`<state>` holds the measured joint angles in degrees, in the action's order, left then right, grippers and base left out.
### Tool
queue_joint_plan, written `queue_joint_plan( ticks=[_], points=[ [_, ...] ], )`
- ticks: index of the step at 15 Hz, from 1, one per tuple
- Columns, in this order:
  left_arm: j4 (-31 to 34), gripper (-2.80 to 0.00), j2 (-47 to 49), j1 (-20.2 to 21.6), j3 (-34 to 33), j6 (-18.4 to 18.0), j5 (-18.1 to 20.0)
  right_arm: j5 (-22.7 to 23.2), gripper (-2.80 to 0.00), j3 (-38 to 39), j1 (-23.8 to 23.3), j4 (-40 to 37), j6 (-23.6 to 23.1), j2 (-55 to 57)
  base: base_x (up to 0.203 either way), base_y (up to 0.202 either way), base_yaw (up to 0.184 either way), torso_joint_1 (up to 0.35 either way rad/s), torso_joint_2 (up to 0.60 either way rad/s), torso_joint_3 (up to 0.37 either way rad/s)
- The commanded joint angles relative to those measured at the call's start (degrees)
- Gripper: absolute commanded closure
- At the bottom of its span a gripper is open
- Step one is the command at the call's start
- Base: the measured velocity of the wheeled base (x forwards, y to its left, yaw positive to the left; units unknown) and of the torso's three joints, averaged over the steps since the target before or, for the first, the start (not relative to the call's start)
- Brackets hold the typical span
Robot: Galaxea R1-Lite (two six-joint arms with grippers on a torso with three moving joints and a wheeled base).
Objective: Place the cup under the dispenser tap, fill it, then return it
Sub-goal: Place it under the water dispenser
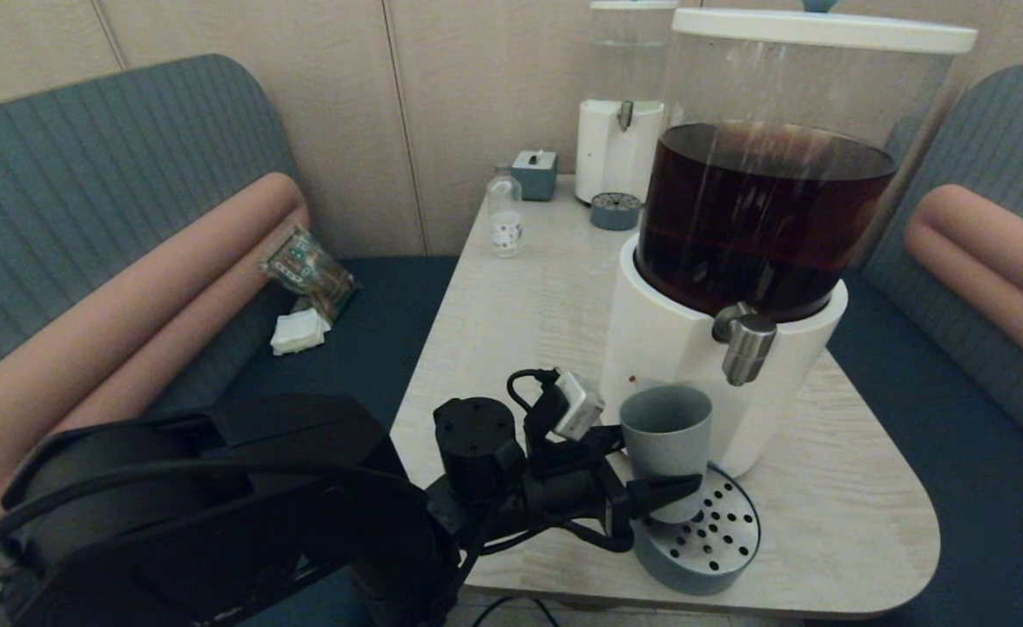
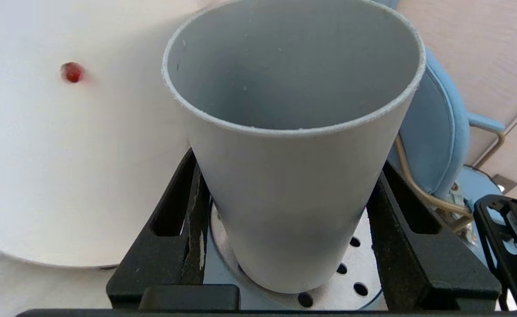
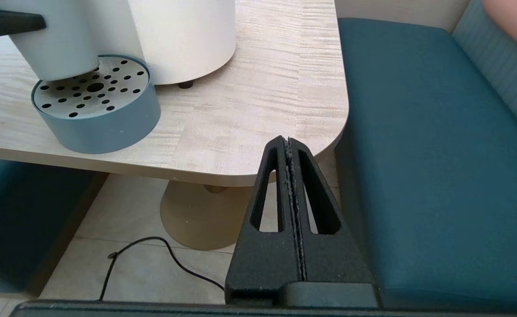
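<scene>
Cup [image 1: 666, 435] stands upright on the perforated drip tray [image 1: 720, 544], lower centre of the head view, left of the dispenser tap [image 1: 744, 344], clamped by the left tool [image 1: 650, 488]. Right tool [image 3: 290, 149], fingers pressed together, hangs off the surface [image 3: 249, 110] edge.

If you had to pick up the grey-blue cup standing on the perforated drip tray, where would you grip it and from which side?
Grip the cup on its plain side wall below the rim, coming in level from the robot's left, as the left gripper does now, its jaws closed on the wall. The cup has no handle and tapers downward. The dispenser tap overhangs on the right and the white base stands close behind, blocking those approaches.
</scene>
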<state>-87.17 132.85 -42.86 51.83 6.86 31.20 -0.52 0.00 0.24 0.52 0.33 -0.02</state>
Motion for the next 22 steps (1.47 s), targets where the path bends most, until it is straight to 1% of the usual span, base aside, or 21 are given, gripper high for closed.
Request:
queue_joint_plan(
  ticks=[1, 5, 11, 22],
  points=[
    [-0.5, 0.00, 0.3, -0.4, 0.5, 0.1, 0.2, 0.0, 0.00, 0.0, 0.0, 0.0, 0.0, -0.1, 0.000, 0.000, 0.000, 0.000, 0.00, 0.000],
    [-0.5, 0.00, 0.7, -1.1, 2.1, 0.4, 0.2, 0.0, 0.00, 0.0, 0.0, 0.0, 0.0, -0.1, 0.000, 0.000, 0.000, 0.000, 0.00, 0.000],
    [-0.5, 0.00, 2.5, -1.1, 3.4, 0.5, 0.2, 0.0, 0.00, 0.0, 0.0, 0.0, 0.0, -0.1, 0.000, 0.000, 0.000, 0.000, 0.00, 0.000],
    [-0.5, 0.00, 3.6, -1.4, 3.5, 0.4, 0.2, 0.0, 0.00, 0.0, 0.0, 0.0, 0.0, -0.1, 0.000, 0.000, 0.000, 0.000, 0.00, 0.000]
  ],
)
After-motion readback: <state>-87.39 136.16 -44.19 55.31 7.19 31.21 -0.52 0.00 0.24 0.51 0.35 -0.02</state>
